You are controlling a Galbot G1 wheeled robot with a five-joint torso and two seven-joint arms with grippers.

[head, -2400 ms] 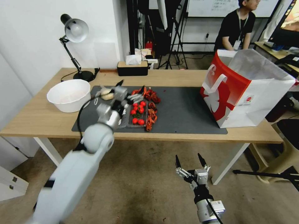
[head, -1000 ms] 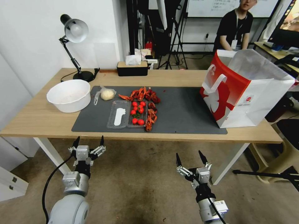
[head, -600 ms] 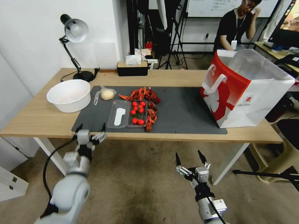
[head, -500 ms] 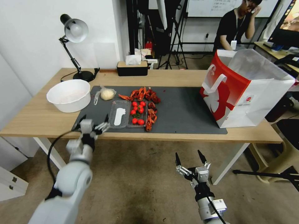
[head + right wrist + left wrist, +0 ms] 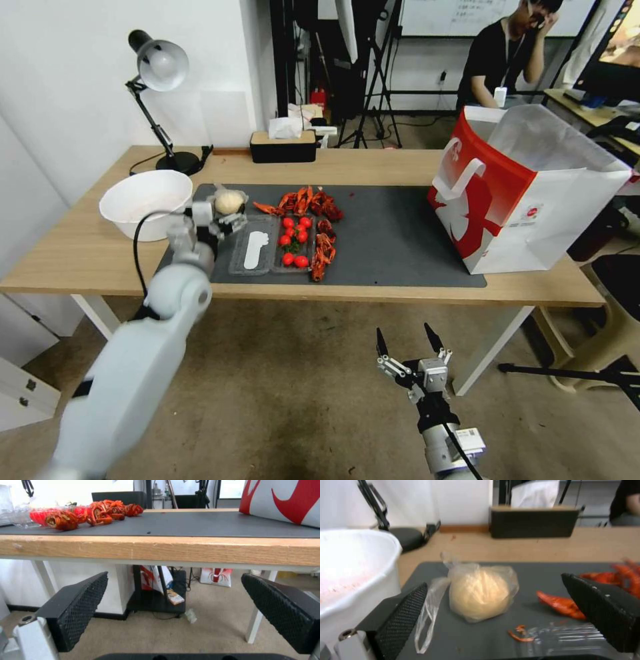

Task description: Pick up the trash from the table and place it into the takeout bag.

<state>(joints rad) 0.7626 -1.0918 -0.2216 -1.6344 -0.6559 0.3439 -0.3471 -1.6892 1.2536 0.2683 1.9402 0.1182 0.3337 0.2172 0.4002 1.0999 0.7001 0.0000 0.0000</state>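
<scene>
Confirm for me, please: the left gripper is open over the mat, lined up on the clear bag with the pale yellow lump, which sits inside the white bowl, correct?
One detail is wrong. The clear bag with the pale yellow lump lies on the dark grey mat, beside the white bowl, not in it; the left wrist view shows this. The left gripper is indeed open and lined up on it.
</scene>
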